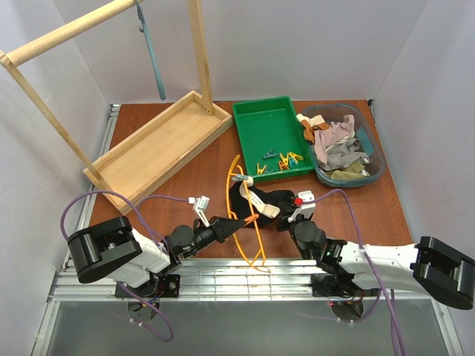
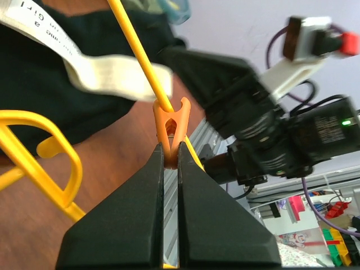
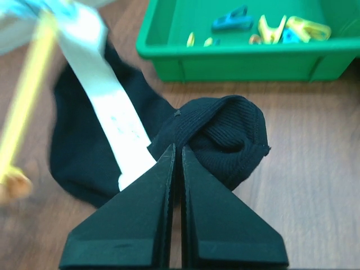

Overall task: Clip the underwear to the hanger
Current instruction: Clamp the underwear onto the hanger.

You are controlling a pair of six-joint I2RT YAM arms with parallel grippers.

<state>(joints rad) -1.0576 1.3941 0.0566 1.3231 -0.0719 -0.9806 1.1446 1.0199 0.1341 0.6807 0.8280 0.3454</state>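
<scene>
On the table (image 1: 371,215), your left claw (image 2: 170,149) pinches an orange peg (image 2: 171,126) onto the hanger (image 2: 135,50); your right claw (image 3: 175,149) clenches the underwear (image 3: 225,135) spread beneath it. Clipping looks unfinished.

A green tray (image 1: 263,130) sits at the far middle of the brown table (image 1: 371,211), with a small cluster of yellow, blue and orange clothes pegs (image 1: 282,158) gathered at its near end. Just to its right stands a bluish translucent tub (image 1: 349,182) holding a crumpled pile of beige, pink and grey clothes (image 1: 338,144). To the left a wooden rack (image 1: 159,144) with a shallow box base lies at an angle, and a grey-blue hanger (image 1: 152,59) hangs from its top rail.
</scene>
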